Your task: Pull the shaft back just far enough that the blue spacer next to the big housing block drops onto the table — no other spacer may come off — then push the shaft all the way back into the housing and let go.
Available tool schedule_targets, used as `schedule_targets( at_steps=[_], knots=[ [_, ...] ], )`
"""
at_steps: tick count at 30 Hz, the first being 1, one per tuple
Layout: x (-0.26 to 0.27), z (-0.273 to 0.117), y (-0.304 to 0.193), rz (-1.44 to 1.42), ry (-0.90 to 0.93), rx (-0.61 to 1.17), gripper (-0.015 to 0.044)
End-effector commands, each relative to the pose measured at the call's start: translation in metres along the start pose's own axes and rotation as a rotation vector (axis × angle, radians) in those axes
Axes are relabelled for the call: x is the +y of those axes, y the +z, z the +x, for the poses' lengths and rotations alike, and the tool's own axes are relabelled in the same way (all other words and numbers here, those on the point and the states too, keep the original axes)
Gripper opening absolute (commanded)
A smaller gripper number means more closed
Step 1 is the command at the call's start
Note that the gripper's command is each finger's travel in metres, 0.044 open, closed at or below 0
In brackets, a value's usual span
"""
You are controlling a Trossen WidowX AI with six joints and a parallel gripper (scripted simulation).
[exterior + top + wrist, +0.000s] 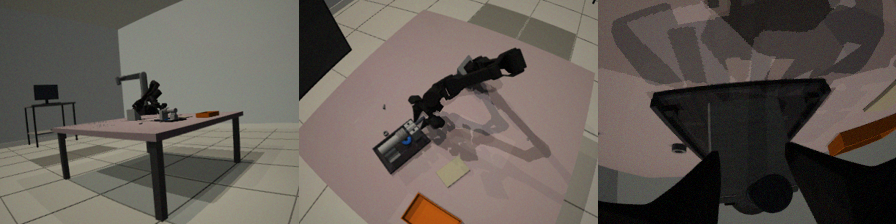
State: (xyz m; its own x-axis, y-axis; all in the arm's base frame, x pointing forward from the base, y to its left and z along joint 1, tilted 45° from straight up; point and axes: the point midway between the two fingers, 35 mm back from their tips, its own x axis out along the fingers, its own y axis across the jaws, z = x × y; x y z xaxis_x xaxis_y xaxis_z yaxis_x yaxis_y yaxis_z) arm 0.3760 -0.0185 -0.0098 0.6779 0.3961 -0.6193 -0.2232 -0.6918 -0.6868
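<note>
The blue spacer [406, 142] [165, 118] lies on the dark base tray [418, 143] [738, 86], beside the shaft assembly. A pale grey block [410, 126] [163, 114] stands at the tray's end nearest the arm. A thick grey cylinder [390, 143] [171, 110] runs from it along the tray. Other spacers cannot be told apart on it. My gripper [419, 122] [752, 153] is open at that end. In the wrist view a dark round end [770, 193] shows between the spread fingers, with space on both sides. How deep the shaft sits in the housing cannot be told.
A small ring [385, 133] [679, 148] and a small pin [384, 107] lie left of the tray. A cream plate [453, 172] and an orange bin [207, 114] [858, 136] are on the other side. A grey box [133, 114] stands near the arm.
</note>
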Motion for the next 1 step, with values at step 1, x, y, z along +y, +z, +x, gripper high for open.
schedule_targets(
  at_steps=[1],
  knots=[
    [0.0003, -0.0002, -0.0002, 0.000, 0.001, 0.002, 0.0315]
  ],
)
